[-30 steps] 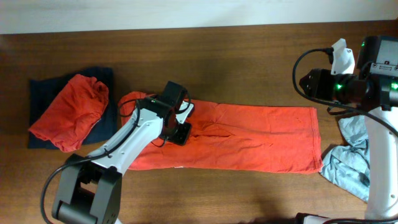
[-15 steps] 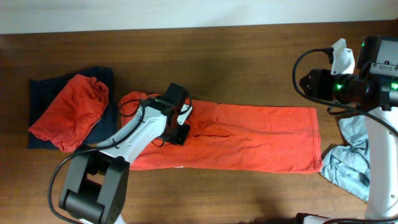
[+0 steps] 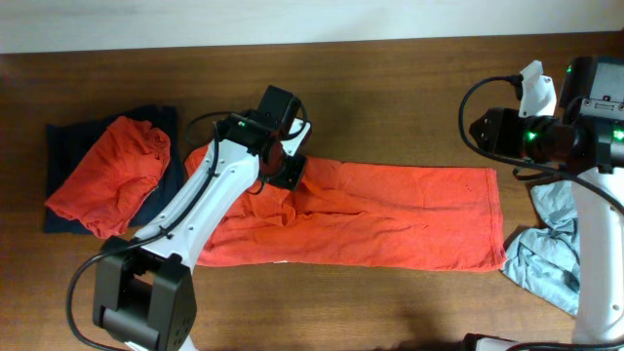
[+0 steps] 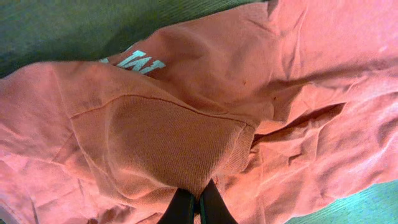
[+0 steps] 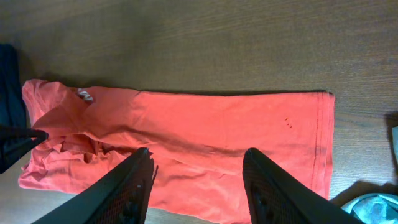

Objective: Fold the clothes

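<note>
Brown wooden table (image 3: 390, 88), pale wall strip along the far edge. Left gripper (image 4: 198, 194) is clamped on a pinch of ribbed fabric by the collar of the red-orange T-shirt (image 3: 390, 214); the cloth tents up around the closed fingers and a bit of white print shows beyond. The shirt lies mid-table as a long narrow strip with its hem end to the right. Right gripper (image 5: 196, 152) hangs spread and empty above the right side of the table, looking down on the shirt. Looks like a fold of the collar end toward the hem: carry it low and straight along the strip, keep the long edges lined up, and avoid dragging the bottom layer. Red-orange garment (image 3: 107, 175) sits on a navy garment (image 3: 161, 122) far left, and a grey-blue garment (image 3: 551, 249) far right.
</note>
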Available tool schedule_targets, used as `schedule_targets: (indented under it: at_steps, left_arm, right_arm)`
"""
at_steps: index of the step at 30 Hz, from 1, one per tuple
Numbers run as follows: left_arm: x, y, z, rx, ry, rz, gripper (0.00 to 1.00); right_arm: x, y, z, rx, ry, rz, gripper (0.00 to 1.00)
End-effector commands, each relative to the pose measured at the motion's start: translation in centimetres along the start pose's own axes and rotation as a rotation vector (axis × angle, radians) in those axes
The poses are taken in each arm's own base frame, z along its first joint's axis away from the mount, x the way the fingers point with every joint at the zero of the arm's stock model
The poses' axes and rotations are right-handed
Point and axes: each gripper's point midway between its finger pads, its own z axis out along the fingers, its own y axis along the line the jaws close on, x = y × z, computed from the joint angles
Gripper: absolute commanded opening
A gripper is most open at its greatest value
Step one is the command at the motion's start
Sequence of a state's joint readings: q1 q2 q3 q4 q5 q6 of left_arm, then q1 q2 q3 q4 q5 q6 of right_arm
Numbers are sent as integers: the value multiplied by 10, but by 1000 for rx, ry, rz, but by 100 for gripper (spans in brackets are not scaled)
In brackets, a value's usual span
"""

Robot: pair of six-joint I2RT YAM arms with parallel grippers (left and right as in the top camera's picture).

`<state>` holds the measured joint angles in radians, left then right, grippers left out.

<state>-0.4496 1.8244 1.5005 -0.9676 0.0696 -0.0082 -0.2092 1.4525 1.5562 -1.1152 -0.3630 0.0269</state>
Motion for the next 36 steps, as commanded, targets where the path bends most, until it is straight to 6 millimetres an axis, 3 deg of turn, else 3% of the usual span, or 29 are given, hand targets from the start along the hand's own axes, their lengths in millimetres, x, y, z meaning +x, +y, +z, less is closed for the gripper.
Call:
schedule_targets:
  at_steps: [1,8,19,20,21,23,24,30,34,36]
  left_arm:
    - [-3,1,1,-6,-6,27,1]
    - [-11,-1,19,7,-12,28,1]
    - [-27,-37,28,96,-73,126,2]
    - [-27,-39,28,89,-72,132,7]
    - [-26,-39,28,81,-70,136,22]
    - [-24,-35,29,40,-61,140,79]
    - [-22,-31,29,20,-51,139,95]
    - [8,-9,21,-76,81,113,99]
    - [32,-7,13,-87,170,-7,99]
    - [55,-6,13,-108,251,-123,99]
  right_arm:
    - [0,0,2,5,4,3,50]
    - [0,0,2,5,4,3,50]
    - [0,0,2,5,4,3,50]
    - [0,0,2,5,4,3,50]
    - [0,0,2,5,4,3,50]
    - [0,0,2,5,5,4,50]
    - [1,0,2,5,6,4,50]
    - [2,0,2,6,11,6,50]
    - [2,0,2,6,11,6,50]
    - [2,0,2,6,11,6,50]
